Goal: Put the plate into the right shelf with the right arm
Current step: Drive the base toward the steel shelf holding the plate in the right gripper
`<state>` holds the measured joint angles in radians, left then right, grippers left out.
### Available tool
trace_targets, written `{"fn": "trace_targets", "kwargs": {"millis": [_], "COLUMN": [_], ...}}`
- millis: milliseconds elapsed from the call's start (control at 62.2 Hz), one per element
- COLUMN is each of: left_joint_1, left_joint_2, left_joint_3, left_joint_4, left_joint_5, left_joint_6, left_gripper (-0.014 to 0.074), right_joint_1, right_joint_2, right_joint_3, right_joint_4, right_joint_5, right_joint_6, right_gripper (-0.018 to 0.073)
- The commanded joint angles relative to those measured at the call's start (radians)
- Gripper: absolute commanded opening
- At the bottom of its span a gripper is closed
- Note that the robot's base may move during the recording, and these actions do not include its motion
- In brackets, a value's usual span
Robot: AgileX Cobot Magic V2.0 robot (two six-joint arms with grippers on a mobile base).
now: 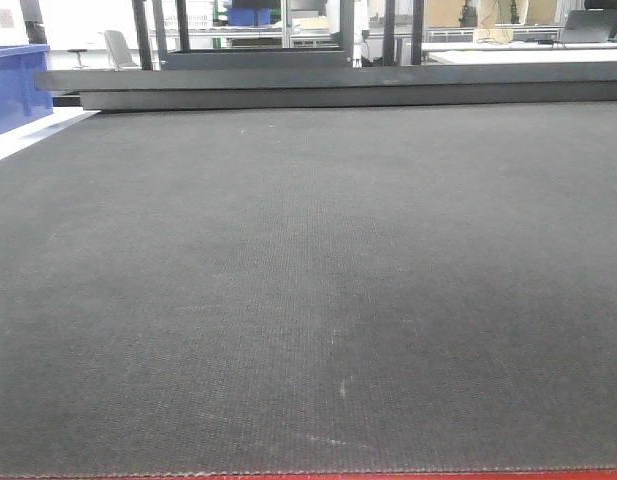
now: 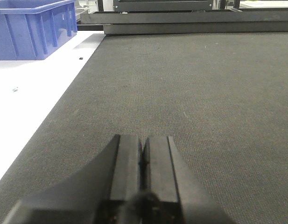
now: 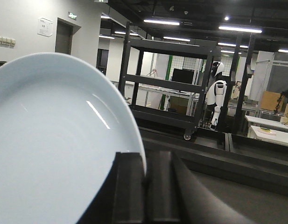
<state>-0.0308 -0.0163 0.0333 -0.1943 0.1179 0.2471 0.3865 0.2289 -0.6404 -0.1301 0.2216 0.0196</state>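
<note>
Only right wrist view shows right gripper (image 3: 144,159) clamping the plate (image 3: 55,140).

plate (image 3: 55,149): cropped left, bottom | rim seemingly hidden behind right end effector (image 3: 144,159)

Ceiling strip lights (image 3: 237,29) glare against the dim far background, streaking the plate (image 3: 55,140). The near right gripper (image 3: 144,161) is blurred; the mat (image 1: 308,300) is evenly lit.

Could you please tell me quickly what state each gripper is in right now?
Left gripper: closed, holding nothing.
Right gripper: closed on the rim of the white plate.
</note>
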Motion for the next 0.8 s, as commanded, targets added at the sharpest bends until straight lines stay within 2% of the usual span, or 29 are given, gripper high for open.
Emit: {"fn": "trace_targets", "kwargs": {"millis": [0,788], "left_joint_1": [-0.003,-0.003], "left_joint_2": [-0.011,-0.011], "left_joint_3": [0.008,0.008], "left_joint_4": [-0.006,-0.006], "left_joint_5": [-0.085,-0.085], "left_joint_6": [-0.003,-0.003], "left_gripper": [-0.0047,-0.0047], "right_joint_1": [-0.002,0.002], "right_joint_2": [0.011,0.011], "right_joint_3": [-0.029,-0.029], "right_joint_4": [-0.011,-0.011], "right_joint_5": [-0.094,-0.094], "right_joint_6": [-0.003,-0.003], "right_gripper": [0.0028,0.0028]}}
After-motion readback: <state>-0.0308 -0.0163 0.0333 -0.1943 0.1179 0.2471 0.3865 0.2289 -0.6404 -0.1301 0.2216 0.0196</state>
